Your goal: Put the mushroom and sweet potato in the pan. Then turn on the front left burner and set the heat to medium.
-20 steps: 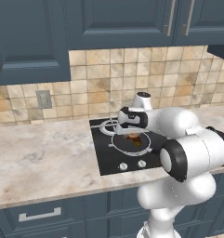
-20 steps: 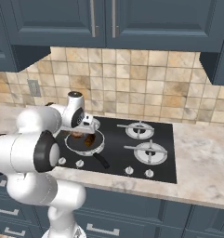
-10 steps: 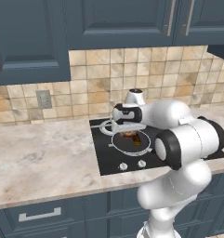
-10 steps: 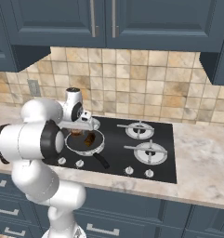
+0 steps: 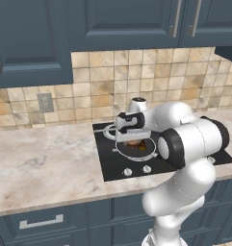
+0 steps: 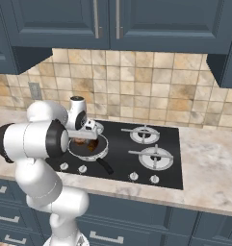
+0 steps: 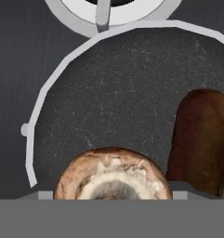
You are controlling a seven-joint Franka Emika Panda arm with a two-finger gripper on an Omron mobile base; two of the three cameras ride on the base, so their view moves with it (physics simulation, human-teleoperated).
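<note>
1. Gripper (image 5: 132, 138) low over pan (image 5: 123, 147), front left burner. Jaws not resolvable in base views but fingertips visible in hand view, one on each side of mushroom; open about as wide as the mushroom.
2. Mushroom (image 7: 113, 174) directly below hand, at bottom edge of hand view, pale underside up. Looks to be held between the fingers, just above pan floor (image 7: 118, 93), but gap vs. contact w/ fingers hard to judge.
3. Sweet potato (image 7: 200, 139) just beside mushroom, to its right in hand view, on pan floor. Long axis runs bottom-to-top of that view, toward the rear burner ring (image 7: 104, 11).
4. Right base view: orange-brown bits (image 6: 88, 144) inside pan (image 6: 99, 153), under hand (image 6: 83, 134). Sweet potato in pan, mushroom still held over pan floor, so placing step judged not done.
5. Key relation for knob move: knobs (image 5: 136, 170) along front edge of cooktop (image 5: 108, 166), nearer the base than gripper, lower, just fwd of pan rim. Left pair approx. in line w/ front left burner.
6. Judgement: lower mushroom to pan floor, release, then lift clear of pan, come back toward front edge, down onto knob. Which of the two governs front left: not legible.
</note>
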